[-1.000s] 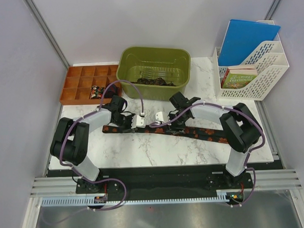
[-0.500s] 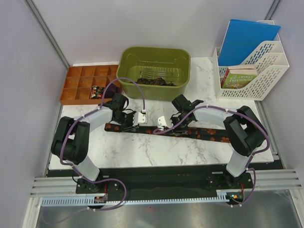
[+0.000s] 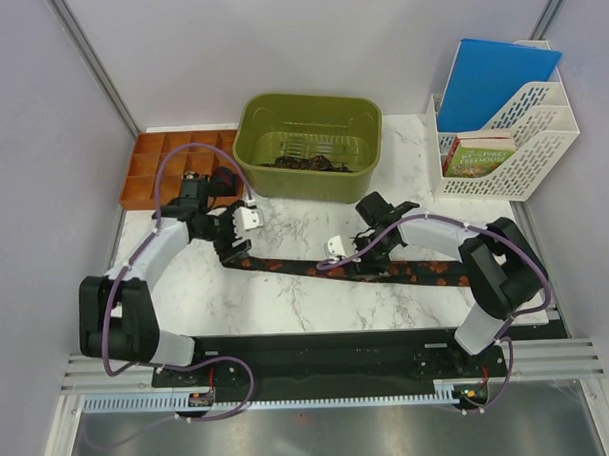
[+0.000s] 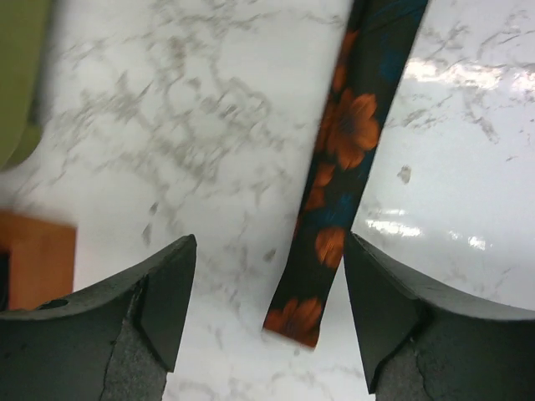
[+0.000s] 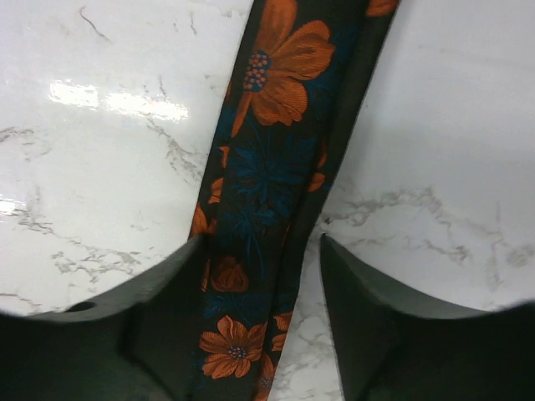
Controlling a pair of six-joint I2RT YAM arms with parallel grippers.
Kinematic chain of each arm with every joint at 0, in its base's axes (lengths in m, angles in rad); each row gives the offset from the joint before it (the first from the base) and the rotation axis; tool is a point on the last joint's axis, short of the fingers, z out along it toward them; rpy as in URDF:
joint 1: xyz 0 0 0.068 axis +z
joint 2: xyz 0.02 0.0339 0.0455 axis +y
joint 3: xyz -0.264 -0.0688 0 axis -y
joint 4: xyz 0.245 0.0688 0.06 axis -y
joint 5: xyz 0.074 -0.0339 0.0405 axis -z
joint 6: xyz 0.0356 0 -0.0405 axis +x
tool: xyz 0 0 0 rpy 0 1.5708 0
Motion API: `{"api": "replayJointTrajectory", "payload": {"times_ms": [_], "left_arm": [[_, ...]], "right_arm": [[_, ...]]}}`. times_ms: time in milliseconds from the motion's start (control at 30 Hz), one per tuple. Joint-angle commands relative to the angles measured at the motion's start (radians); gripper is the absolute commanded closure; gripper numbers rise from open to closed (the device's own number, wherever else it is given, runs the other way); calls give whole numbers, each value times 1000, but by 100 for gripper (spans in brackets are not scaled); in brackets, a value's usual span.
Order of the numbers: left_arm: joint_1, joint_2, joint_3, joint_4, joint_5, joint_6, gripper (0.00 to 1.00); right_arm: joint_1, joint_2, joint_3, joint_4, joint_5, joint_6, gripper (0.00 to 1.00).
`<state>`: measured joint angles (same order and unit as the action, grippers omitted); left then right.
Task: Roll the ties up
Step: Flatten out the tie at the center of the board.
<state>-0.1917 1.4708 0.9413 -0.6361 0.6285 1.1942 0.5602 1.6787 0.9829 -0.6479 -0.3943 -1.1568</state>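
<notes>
While lying flat and full length across the near part of the table (image 3: 287, 304), not yet rolled at all: one tie (image 3: 296, 266), black with orange flowers. Judged the very start of a roll, lining up on the cloth. Over the tie's middle, right gripper (image 5: 262, 251), jaws apart on either side of the strip, pinching nothing. Above the narrow end, left gripper (image 4: 267, 251), raised, jaws wide apart, clear of the fabric. Next, probably: lower the left onto that end, pinch, turn it over itself, keep the strip straight. Around, plain grey walls (image 3: 178, 52) and a glossy white marble top. At the back, green tub (image 3: 303, 183); at right, white file rack (image 3: 503, 176); at left, orange tray (image 3: 148, 178). Inside the tub, dark coils (image 3: 307, 163), seemingly finished ties.
</notes>
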Motion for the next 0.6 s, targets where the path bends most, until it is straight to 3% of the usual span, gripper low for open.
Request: {"api": "replayJointTrajectory", "payload": {"times_ms": [0,133,367,500,567], "left_arm": [[164,-119,-15,-129,54,45,21],[258,-155,-27,-191,30,140,21],[268,-119,-45,-208,65,267,21],[268,-8,-16,-200,73,338,23],[268,61,20,-200,80,338,26]], "right_arm": [[-8,-39,58,-58,-43,66,30],[-8,-76,126,-59,-129,147,22],[27,-48,264,-18,-226,374,20],[82,24,318,82,-212,463,25],[93,82,370,94,-230,506,33]]}}
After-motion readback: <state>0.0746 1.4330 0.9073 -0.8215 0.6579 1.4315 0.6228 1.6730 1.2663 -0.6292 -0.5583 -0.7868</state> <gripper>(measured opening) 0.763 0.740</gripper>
